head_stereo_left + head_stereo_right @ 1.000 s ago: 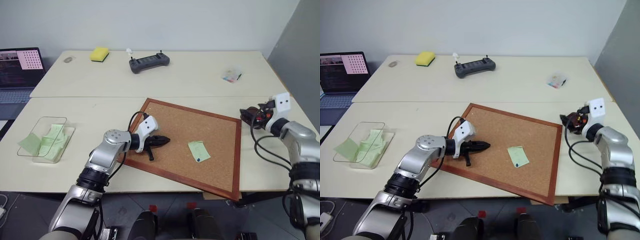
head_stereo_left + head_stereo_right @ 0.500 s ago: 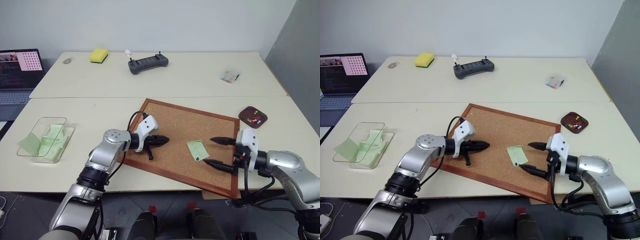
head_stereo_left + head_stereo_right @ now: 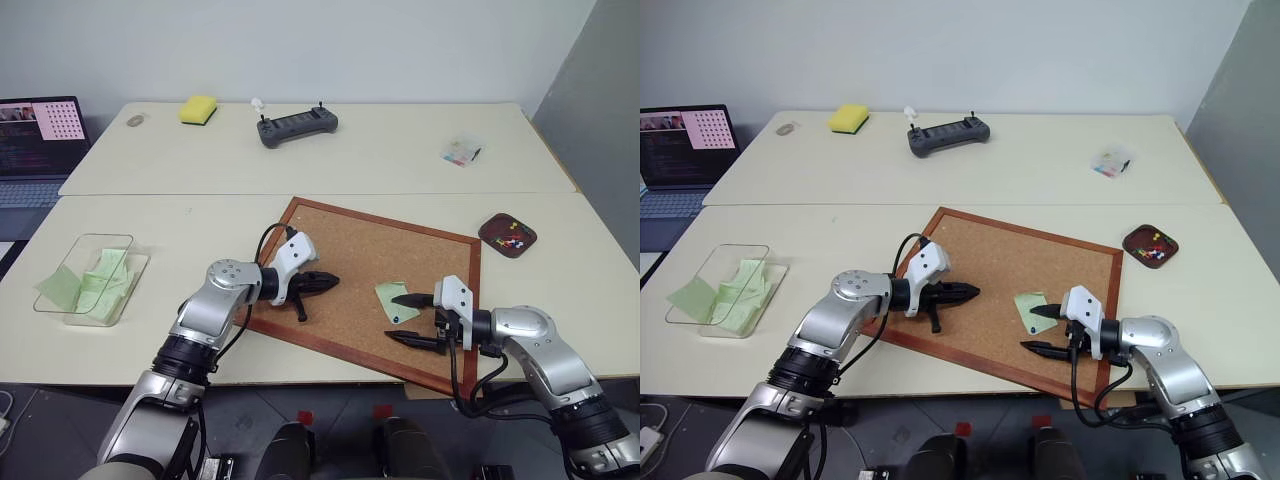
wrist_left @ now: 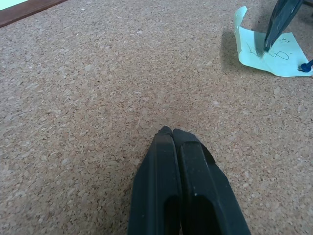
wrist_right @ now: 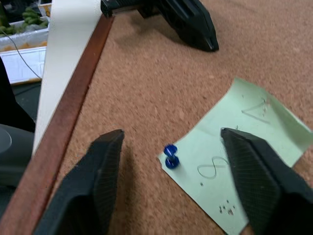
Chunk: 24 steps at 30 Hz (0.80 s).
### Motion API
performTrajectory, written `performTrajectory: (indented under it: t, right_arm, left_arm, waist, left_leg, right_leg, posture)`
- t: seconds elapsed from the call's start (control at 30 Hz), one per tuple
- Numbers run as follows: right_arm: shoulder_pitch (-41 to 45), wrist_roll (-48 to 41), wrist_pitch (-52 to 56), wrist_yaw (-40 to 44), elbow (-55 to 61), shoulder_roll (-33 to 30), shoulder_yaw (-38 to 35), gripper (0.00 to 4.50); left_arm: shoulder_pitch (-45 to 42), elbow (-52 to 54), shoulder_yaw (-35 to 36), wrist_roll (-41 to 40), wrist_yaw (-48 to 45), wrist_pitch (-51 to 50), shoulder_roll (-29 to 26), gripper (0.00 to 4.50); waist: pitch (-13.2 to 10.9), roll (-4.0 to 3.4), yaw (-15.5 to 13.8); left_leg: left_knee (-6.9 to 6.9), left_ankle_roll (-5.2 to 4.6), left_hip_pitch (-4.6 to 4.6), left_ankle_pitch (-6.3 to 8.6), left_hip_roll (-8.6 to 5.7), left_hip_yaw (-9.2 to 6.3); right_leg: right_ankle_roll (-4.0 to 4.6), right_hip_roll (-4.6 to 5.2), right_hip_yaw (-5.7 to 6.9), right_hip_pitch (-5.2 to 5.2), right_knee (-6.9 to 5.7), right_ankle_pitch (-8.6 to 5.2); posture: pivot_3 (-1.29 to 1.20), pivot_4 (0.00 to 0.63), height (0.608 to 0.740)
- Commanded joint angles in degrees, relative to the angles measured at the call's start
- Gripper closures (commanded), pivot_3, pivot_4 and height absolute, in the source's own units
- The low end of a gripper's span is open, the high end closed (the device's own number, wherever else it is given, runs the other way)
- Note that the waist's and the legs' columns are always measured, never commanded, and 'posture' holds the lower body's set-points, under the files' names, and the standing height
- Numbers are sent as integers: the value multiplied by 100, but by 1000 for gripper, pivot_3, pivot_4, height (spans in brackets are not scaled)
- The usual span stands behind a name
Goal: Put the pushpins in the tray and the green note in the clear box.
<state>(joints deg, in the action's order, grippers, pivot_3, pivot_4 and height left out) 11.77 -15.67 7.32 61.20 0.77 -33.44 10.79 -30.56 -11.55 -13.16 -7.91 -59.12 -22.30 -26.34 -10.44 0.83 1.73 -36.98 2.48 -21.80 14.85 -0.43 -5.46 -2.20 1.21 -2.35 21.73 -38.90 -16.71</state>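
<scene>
We saw the small pale green paper note (image 3: 397, 299) lying on the framed brown corkboard (image 3: 350, 250) toward its near right corner, fastened by a tiny blue pushpin (image 5: 170, 156). Our right gripper (image 3: 407, 320) hung over the note with its black fingers parted, one either side of the pin, holding nothing. Our left gripper (image 3: 322, 281) rested shut and empty near the board's left edge. The small dark brown tray (image 3: 507, 232) sat by the table's right edge, the transparent plastic box (image 3: 92, 277) near its left edge.
</scene>
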Motion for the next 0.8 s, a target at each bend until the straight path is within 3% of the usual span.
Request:
performTrajectory:
  t: [0.03, 0.43, 0.8]
  right_arm:
    - [111, 71, -269, 51, -79, 56, -30, 2033]
    - [121, 93, -351, 155, -60, 36, -68, 4443]
    - [335, -579, 547, 177, 1082, -297, -531, 4443]
  left_arm:
    - [149, 77, -122, 45, -16, -146, -47, 4500]
    - [157, 148, -128, 26, -15, -200, -55, 4500]
    - [170, 158, -140, 33, -11, -187, -61, 4500]
  waist:
    - [0, 0, 0]
    - [0, 0, 2]
    - [0, -1, 0]
  left_leg:
    - [0, 0, 0, 0, 0, 0]
    - [0, 0, 1, 0, 0, -3]
    - [0, 0, -4, 0, 0, -11]
  right_leg:
    - [0, 0, 0, 1, 0, 0]
    - [0, 0, -1, 0, -1, 0]
    - [0, 1, -3, 4, -1, 0]
  posture:
    - [0, 150, 740]
    - [0, 150, 740]
    - [0, 150, 740]
